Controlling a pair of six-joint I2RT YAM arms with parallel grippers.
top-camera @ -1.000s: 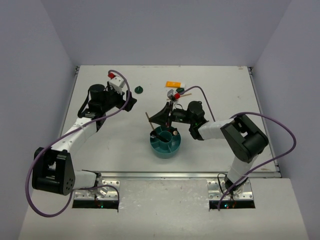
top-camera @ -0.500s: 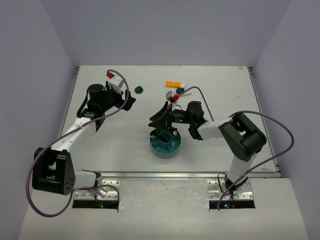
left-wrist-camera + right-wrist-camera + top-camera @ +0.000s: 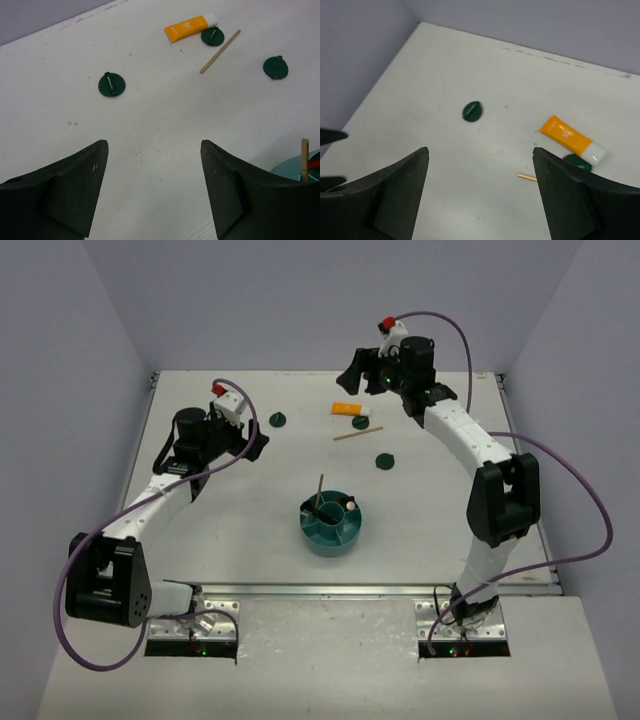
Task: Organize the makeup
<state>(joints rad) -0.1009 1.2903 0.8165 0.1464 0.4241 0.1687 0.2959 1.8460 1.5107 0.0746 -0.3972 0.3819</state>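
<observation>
Table (image 3: 150, 115) holds three compacts (image 3: 111, 84), one tube (image 3: 190, 27), one stick (image 3: 220, 51) (left gripper (image 3: 152, 145), right gripper (image 3: 480, 150) agape).

You have a teal round bowl (image 3: 330, 546) sitting on the white table (image 3: 240, 525), about midway across and closer to the near edge than the far one. Partitions split its inside into compartments. In the left wrist view you catch only a sliver of its rim at the lower right edge. The tabletop shows a few small dark specks, most along its far edge. Pale lilac-grey walls (image 3: 320, 300) close it in at the back and both sides, and a speckled light ledge (image 3: 330, 660) lies in front
</observation>
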